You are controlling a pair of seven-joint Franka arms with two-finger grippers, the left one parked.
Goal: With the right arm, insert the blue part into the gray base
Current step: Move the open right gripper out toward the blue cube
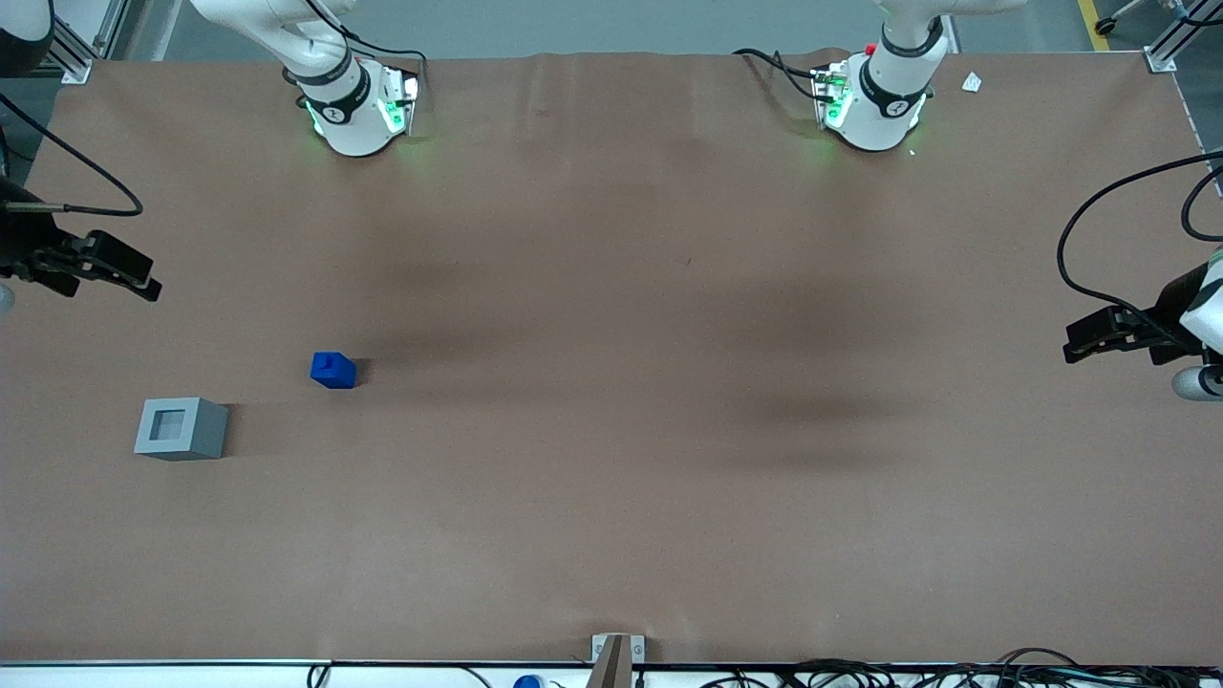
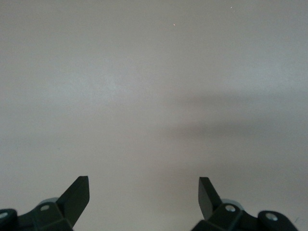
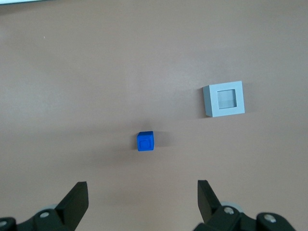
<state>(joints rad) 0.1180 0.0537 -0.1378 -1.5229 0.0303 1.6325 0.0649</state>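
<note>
Front view — claw (image 1: 143,285) spread, cube-like blue part (image 1: 332,370)

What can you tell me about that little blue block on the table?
The blue part is a small bright blue cube, plastic by its look, with a small raised square on top. It sits upright on the brown table, alone, apart from the gray base and farther from the front camera. The open gripper hangs above it, touching nothing.

The tabletop (image 1: 611,478) is covered in matt brown paper-like sheeting with faint creases. The blue part (image 1: 332,370) looks like smooth, slightly glossy plastic; the gray base (image 1: 182,429) like matt plastic. The raised, spread-fingered tool (image 3: 143,204) is matt black, seemingly plastic.
</note>
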